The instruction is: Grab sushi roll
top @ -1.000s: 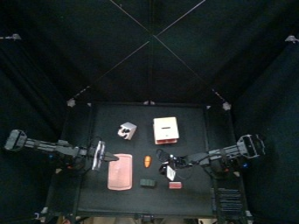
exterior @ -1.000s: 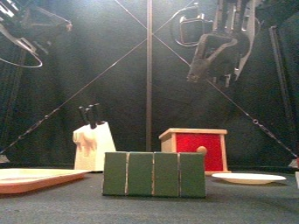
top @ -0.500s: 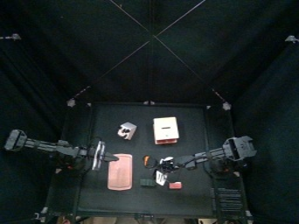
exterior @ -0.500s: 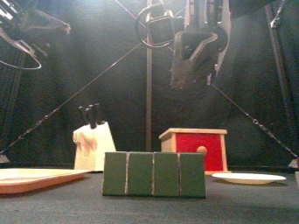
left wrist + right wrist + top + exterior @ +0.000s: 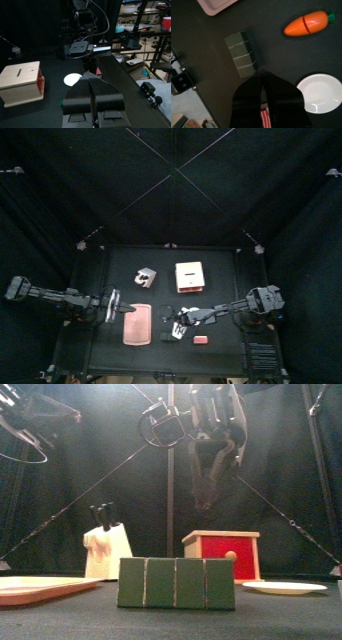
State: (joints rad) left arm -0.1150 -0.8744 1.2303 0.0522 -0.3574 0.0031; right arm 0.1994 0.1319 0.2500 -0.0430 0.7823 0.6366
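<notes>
A pink tray [image 5: 135, 324] lies flat near the table's front left, and an orange carrot piece [image 5: 308, 24] with a green tip lies on the black tabletop [image 5: 214, 278] just beside its right edge. Behind these stand a pale knife block [image 5: 107, 550] holding dark-handled knives and, to its right, a wooden box [image 5: 223, 554] with a red front and a slotted top. A small white plate [image 5: 320, 93] rests near the front right, with a small pink-red block [image 5: 201, 339] close by.

black table [image 5: 221, 278], sushi roll [image 5: 242, 53], carrot [image 5: 307, 24], plate [image 5: 322, 93]
</notes>
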